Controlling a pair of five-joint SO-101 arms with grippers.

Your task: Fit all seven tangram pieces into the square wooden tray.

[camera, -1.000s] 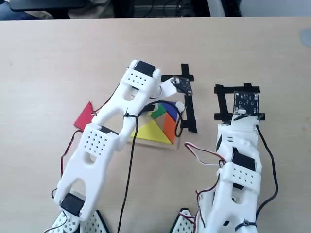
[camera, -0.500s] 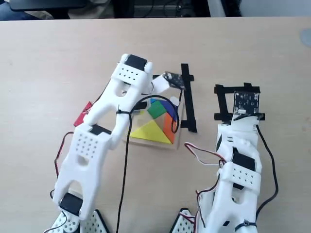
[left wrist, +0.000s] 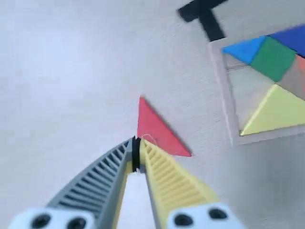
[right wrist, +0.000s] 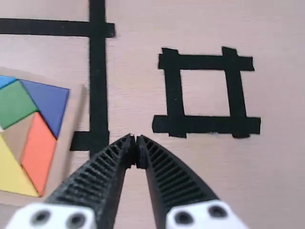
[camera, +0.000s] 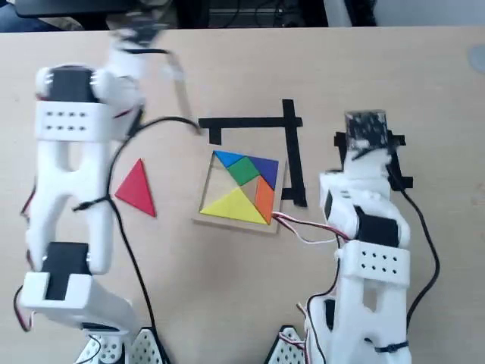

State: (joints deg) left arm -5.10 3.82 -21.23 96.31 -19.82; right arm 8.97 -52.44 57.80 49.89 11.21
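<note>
- One table.
- One square wooden tray.
- Six coloured pieces inside the tray, one of each colour: a light blue piece, a green piece, a dark blue piece, an orange piece, a yellow piece and a brown piece.
- One red triangle outside the tray, which makes seven pieces counted in all.
- Two arms: the left arm and the right arm.
- Two grippers, one per arm: the left gripper and the right gripper.
- Two black tape outlines: one open corner frame and one small closed square.
</note>
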